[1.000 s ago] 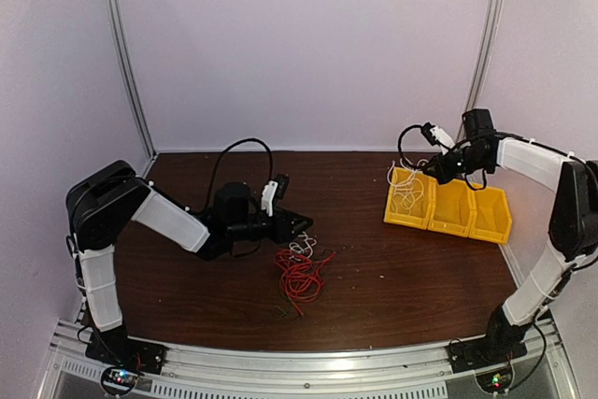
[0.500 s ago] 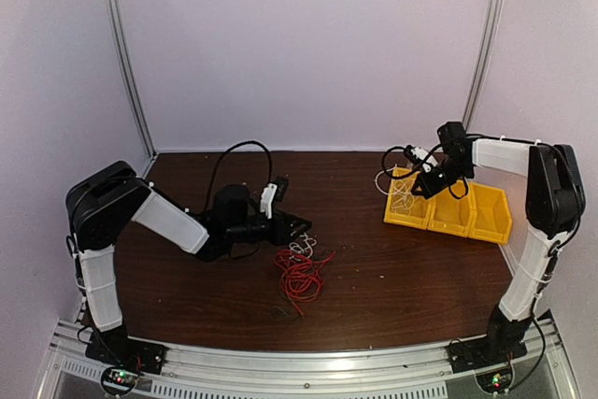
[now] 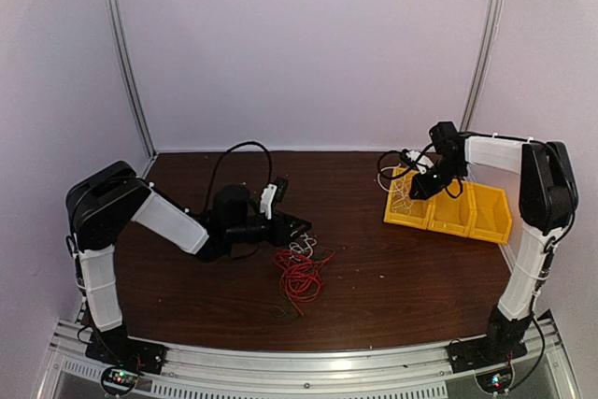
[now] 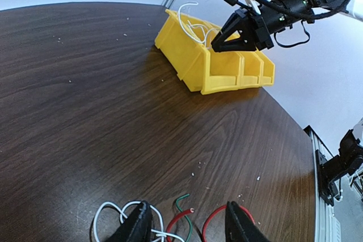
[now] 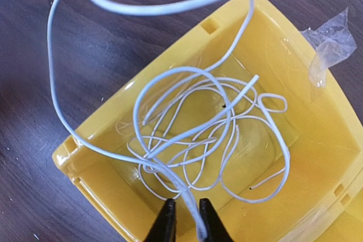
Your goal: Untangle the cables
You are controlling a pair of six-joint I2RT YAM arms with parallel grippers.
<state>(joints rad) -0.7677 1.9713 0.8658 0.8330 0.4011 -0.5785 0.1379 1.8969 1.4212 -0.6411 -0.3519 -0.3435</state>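
Note:
A white cable (image 5: 187,117) lies coiled in the leftmost of three joined yellow bins (image 5: 317,140), with one long loop arching out over the rim. My right gripper (image 5: 186,219) hangs over that bin (image 3: 407,215). Its jaws are a little apart and the cable's strand still runs between them. On the table, a red cable (image 3: 299,276) lies tangled with a small white cable (image 3: 301,248). My left gripper (image 4: 187,225) is open and low over them. Its fingers straddle a red cable end (image 4: 190,212) and a thin green wire (image 4: 182,201), touching neither.
The row of yellow bins (image 4: 227,72) stands at the table's right back. A scrap of clear tape (image 5: 332,43) sticks up from the bin's rim. Pale walls and metal posts close in the table.
My right arm has swung left and down over the left bin, bringing the white cable into it. Its jaws have parted slightly. The left arm has not moved.

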